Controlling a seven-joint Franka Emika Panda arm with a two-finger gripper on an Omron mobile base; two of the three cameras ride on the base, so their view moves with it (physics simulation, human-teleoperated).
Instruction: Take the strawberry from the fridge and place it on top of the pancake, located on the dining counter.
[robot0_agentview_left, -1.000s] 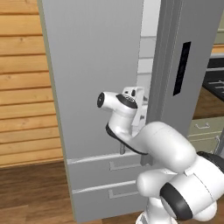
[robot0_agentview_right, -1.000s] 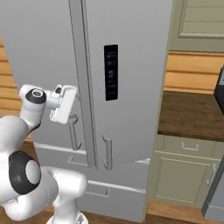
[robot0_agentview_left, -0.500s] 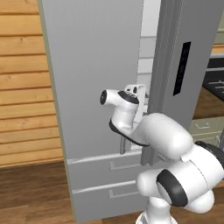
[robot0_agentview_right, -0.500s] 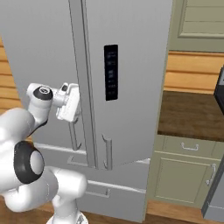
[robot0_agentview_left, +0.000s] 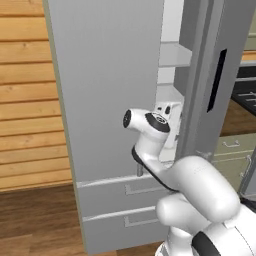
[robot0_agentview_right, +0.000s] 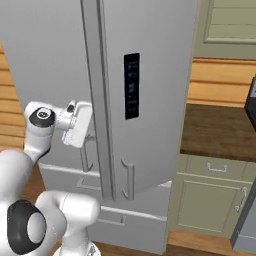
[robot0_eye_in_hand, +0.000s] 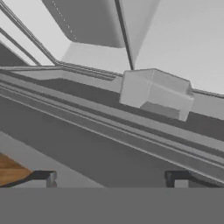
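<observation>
Stage: early, fridge (robot0_agentview_left: 110, 90) right door ajar | gripper (robot0_eye_in_hand: 109, 178) at the door gap, fingertips spread, holding nothing | strawberry: unseen, judged inside on a shelf | remaining: widen door, pick berry, carry to pancake.

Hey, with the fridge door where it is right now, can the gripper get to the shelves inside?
Probably not yet. The right door is only partly open, and the gripper sits at the narrow gap by the white shelves; the fridge likely needs opening wider.
</observation>
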